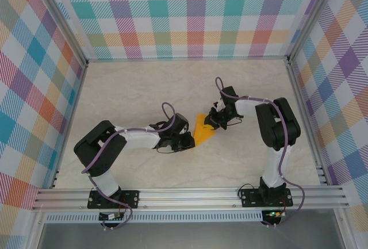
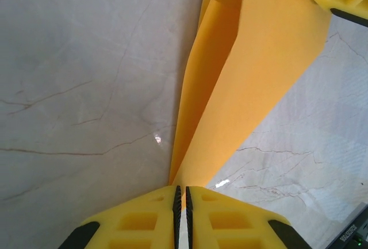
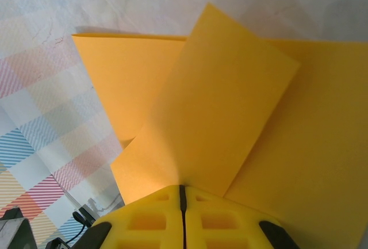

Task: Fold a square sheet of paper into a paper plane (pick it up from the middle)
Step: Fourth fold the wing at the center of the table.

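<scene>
Paper (image 1: 202,129), part folded, is sitting between our two claws over the middle of the table (image 1: 144,88). We are holding its narrow tip in the left claw (image 2: 181,191) and its broad end in the right claw (image 3: 182,190), only the right one pressed tight on it. Its long axis is running from claw to claw, fanning wider toward the right one.

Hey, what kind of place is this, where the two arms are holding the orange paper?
Probably a robotics lab work cell, not a home. Checked walls on an aluminium frame enclose a marble-look table, with the left arm and right arm bolted at its front, holding the orange sheet of paper.
</scene>
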You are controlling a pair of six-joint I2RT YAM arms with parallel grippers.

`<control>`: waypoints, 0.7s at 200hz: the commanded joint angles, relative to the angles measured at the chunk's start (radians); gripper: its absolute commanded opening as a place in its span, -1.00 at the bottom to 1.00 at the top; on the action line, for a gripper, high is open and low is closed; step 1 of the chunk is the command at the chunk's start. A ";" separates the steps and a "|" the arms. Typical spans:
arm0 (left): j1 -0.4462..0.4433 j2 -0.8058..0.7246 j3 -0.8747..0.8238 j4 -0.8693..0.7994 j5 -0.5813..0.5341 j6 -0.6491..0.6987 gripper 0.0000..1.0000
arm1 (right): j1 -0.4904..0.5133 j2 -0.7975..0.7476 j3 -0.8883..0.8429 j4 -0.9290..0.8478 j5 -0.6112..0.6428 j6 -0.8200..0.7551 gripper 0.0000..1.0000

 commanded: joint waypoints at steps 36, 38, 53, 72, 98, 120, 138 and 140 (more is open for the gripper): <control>-0.013 0.035 -0.005 -0.091 -0.011 0.008 -0.73 | 0.006 0.103 -0.030 -0.037 0.181 -0.001 -0.87; -0.014 0.036 -0.005 -0.094 -0.012 0.008 -0.73 | 0.006 0.103 -0.030 -0.036 0.180 -0.001 -0.87; -0.016 0.036 -0.001 -0.114 -0.019 0.014 -0.72 | 0.006 0.102 -0.030 -0.037 0.182 -0.001 -0.87; -0.017 0.023 0.002 -0.144 -0.024 0.025 -0.72 | 0.006 0.104 -0.030 -0.039 0.183 -0.001 -0.87; -0.017 -0.047 0.024 -0.149 -0.043 0.052 -0.72 | 0.006 0.103 -0.032 -0.039 0.182 -0.003 -0.87; -0.014 -0.079 0.082 -0.112 -0.057 0.080 -0.70 | 0.006 0.104 -0.033 -0.039 0.182 -0.002 -0.87; -0.013 -0.041 0.129 -0.062 -0.046 0.089 -0.69 | 0.006 0.106 -0.032 -0.042 0.182 -0.004 -0.87; -0.012 -0.033 0.136 -0.059 -0.044 0.092 -0.69 | 0.006 0.106 -0.032 -0.041 0.182 -0.004 -0.87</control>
